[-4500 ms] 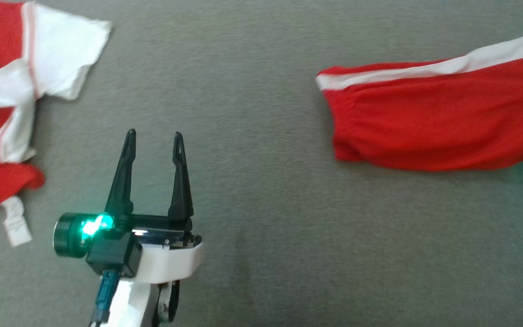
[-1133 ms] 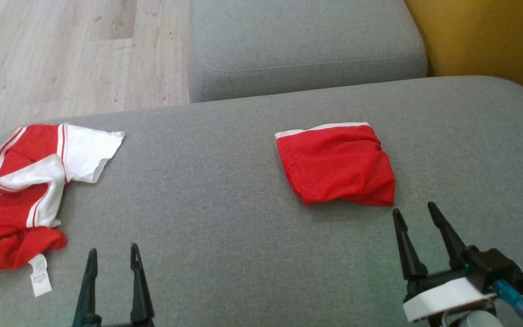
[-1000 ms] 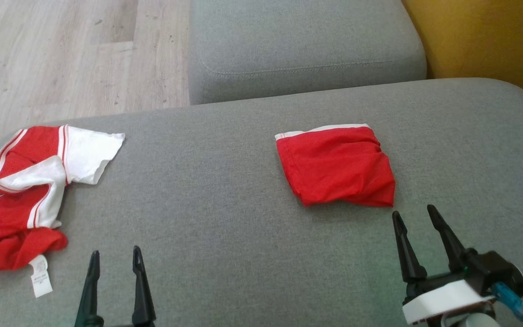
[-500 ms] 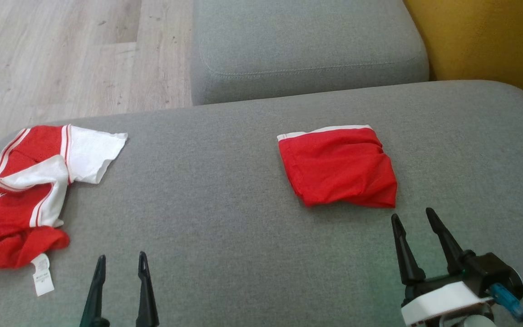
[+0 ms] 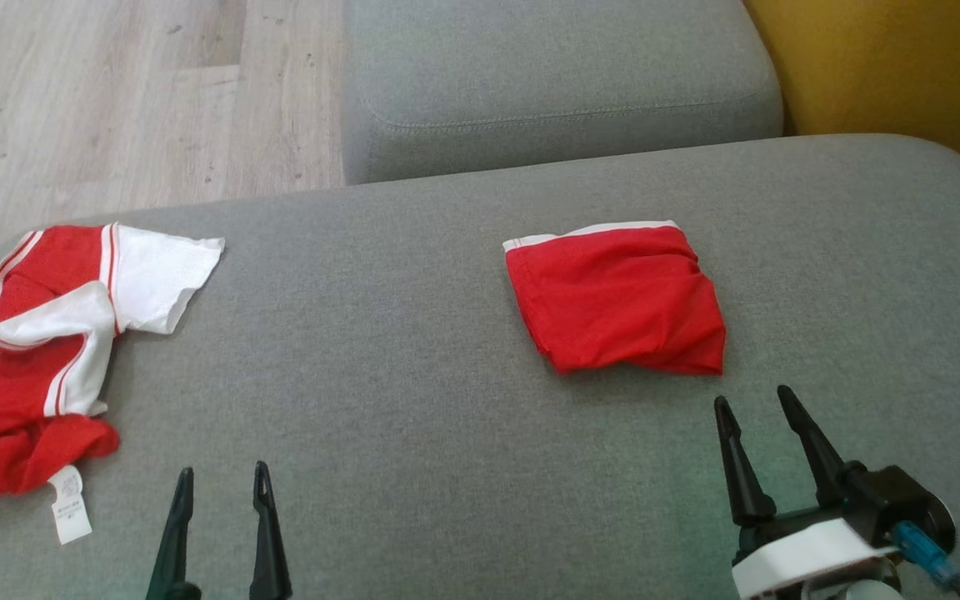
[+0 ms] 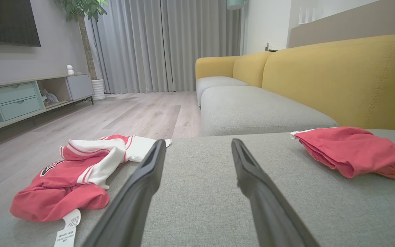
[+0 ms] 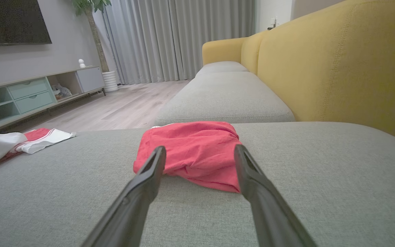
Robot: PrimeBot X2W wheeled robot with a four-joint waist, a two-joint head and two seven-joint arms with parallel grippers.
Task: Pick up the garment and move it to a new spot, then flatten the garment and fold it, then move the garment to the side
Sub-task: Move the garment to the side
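I have my left gripper (image 5: pixel 223 468) low at the lower left of the head view, both dark fingers pointing up and away from me, jaws spread wide with nothing between them. My right gripper (image 5: pixel 752 395) is at the lower right, fingers leaning slightly leftward, jaws equally wide and empty. Its white wrist shell (image 5: pixel 797 557) shows below the fingers, with the dark camera housing (image 5: pixel 905 500) and a blue plug (image 5: pixel 923 562) on its outer side.

Grey sofa seat (image 5: pixel 413 400) in front; second grey cushion (image 5: pixel 555 75) at 12 o'clock, yellow backrest (image 5: pixel 888 67) at 2. Pale wood floor (image 5: pixel 113 92) at 10. Beyond: grey curtains (image 6: pixel 156 44), low cabinet (image 6: pixel 15 99) with mint drawers, potted tree (image 6: pixel 81 8), dark wall screen (image 6: pixel 5 20).
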